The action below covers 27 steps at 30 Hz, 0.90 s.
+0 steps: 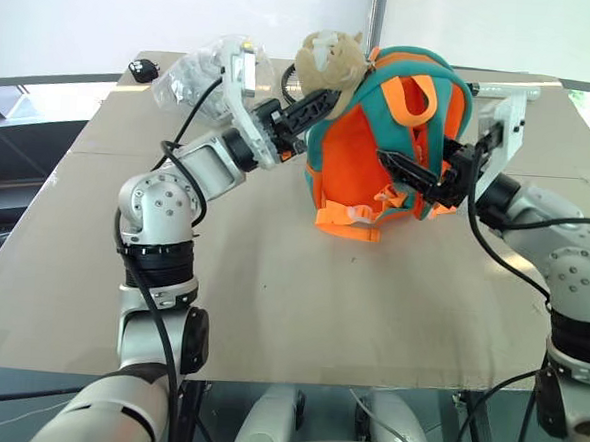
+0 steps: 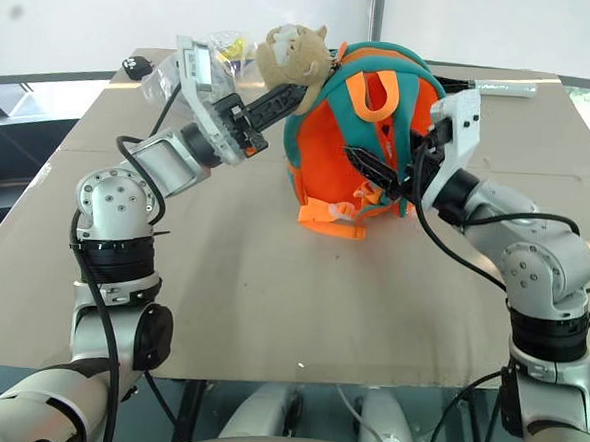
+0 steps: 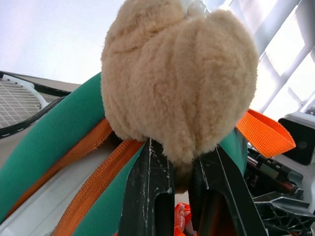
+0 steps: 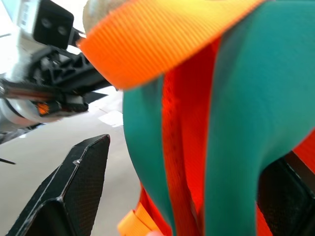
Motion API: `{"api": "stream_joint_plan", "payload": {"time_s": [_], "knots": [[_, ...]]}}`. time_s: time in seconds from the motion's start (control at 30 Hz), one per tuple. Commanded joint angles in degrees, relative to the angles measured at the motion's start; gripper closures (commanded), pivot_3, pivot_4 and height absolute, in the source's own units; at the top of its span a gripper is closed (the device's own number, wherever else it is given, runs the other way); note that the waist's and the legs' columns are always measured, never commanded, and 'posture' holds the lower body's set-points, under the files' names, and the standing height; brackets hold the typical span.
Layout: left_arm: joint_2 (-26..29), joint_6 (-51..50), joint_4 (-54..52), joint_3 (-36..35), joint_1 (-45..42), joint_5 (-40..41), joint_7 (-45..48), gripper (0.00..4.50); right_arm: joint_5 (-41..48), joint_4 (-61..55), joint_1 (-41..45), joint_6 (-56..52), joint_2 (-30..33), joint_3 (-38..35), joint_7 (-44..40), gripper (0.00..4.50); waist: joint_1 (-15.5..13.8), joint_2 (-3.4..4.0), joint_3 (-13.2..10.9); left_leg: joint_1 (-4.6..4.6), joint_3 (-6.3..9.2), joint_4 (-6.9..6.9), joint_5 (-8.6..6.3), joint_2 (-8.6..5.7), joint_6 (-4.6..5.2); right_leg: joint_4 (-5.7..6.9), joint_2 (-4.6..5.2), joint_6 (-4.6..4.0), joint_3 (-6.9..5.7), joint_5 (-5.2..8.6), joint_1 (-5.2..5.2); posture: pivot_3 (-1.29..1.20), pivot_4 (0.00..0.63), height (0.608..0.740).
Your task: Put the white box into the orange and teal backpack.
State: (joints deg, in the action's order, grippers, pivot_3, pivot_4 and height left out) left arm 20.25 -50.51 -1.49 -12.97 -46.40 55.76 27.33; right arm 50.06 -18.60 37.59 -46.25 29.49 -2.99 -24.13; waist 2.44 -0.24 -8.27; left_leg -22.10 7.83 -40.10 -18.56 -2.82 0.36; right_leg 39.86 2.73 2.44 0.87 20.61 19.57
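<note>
Orange and teal backpack (image 1: 364,155) upright, left tool (image 1: 322,100) clamped on the plush toy, right tool (image 1: 423,179) open at the backpack.

The setting was a test room or lab: a plain brown board table (image 1: 299,311) stood on a metal frame before a bare white wall (image 1: 187,14), with cables trailing beneath.

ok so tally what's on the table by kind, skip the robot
backpack: 1
plush toy: 1
clear plastic bag: 1
tennis racket: 1
small black object: 1
white object at the far edge: 1
total: 6
</note>
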Motion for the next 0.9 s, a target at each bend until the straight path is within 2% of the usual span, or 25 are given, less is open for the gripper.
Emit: {"api": "stream_joint_plan", "payload": {"time_s": [0.03, 0.1, 0.2, 0.23, 0.3, 0.33, 0.67, 0.9], "knots": [[0.23, 0.29, -2.23, 0.7, 0.06, -0.53, 0.78, 4.5, -3.43, 1.67, 4.16, 1.76, -2.34, 2.96, -1.83, 0.7, 0.14, 0.0, 0.0, 0.0, -0.02, 0.0, 0.0, 0.01, 0.0, 0.0, 0.0, 0.0, 0.01, 0.0, 0.0, 0.0, 0.15, 0.74], [0.24, 0.35, -2.63, 0.68, 0.29, -0.77, 0.79, 4.5, -5.82, 3.2, 5.0, 2.97, -3.83, 3.64, -1.31, 1.28, 0.1, 0.0, 0.0, 0.01, 0.01, 0.01, 0.0, 0.01, 0.0, 0.01, 0.0, 0.0, 0.0, 0.0, 0.01, 0.0, 0.15, 0.74], [0.74, 0.45, -4.09, 0.23, 1.39, -0.98, 0.38, 4.5, -7.22, 3.19, 4.28, 5.04, -6.86, 1.56, 1.15, 2.71, 0.03, 0.0, 0.0, 0.0, 0.04, 0.01, 0.0, 0.0, 0.0, 0.02, 0.02, 0.0, -0.01, 0.0, 0.01, 0.0, 0.15, 0.74], [0.84, 0.52, -4.35, 0.09, 1.64, -1.07, 0.28, 4.5, -7.76, 3.01, 4.06, 5.35, -7.49, 0.98, 1.79, 3.03, 0.05, 0.0, 0.0, 0.0, 0.05, 0.01, 0.0, -0.01, 0.0, 0.02, 0.03, 0.0, -0.01, 0.0, 0.02, 0.0, 0.15, 0.74], [0.95, 0.85, -4.52, -0.24, 1.88, -1.38, 0.03, 4.5, -8.54, 2.55, 3.85, 5.47, -8.38, -0.06, 3.19, 4.14, 0.02, 0.0, 0.0, -0.01, 0.05, 0.01, 0.0, -0.01, 0.0, 0.02, 0.04, 0.0, -0.02, 0.0, 0.02, 0.0, 0.15, 0.74], [1.06, 1.16, -4.41, -0.42, 1.81, -1.69, 0.02, 4.5, -8.92, 2.27, 3.87, 5.73, -9.12, -0.99, 4.72, 4.47, 0.03, 0.0, 0.0, -0.01, 0.06, 0.01, 0.0, -0.02, 0.0, 0.01, 0.04, 0.0, -0.03, 0.0, 0.03, 0.0, 0.15, 0.74], [0.65, 3.59, 1.83, -6.31, -5.42, -0.4, -3.91, 4.5, -8.24, 0.69, 6.45, 6.13, -17.54, -12.04, 24.31, 4.47, 0.04, 0.01, 0.0, -0.05, 0.09, 0.02, 0.0, -0.05, 0.0, 0.08, 0.06, 0.0, -0.08, 0.0, 0.1, 0.0, 0.15, 0.74], [-0.77, 2.24, 1.6, -7.98, -4.4, 1.68, -6.74, 4.5, -9.19, 2.58, 9.22, 7.61, -20.27, -16.33, 32.9, 4.47, 0.28, 0.02, -0.01, -0.16, 0.05, 0.05, 0.0, -0.05, 0.0, 0.16, 0.07, 0.0, -0.04, 0.0, 0.2, 0.0, 0.15, 0.74]]}}
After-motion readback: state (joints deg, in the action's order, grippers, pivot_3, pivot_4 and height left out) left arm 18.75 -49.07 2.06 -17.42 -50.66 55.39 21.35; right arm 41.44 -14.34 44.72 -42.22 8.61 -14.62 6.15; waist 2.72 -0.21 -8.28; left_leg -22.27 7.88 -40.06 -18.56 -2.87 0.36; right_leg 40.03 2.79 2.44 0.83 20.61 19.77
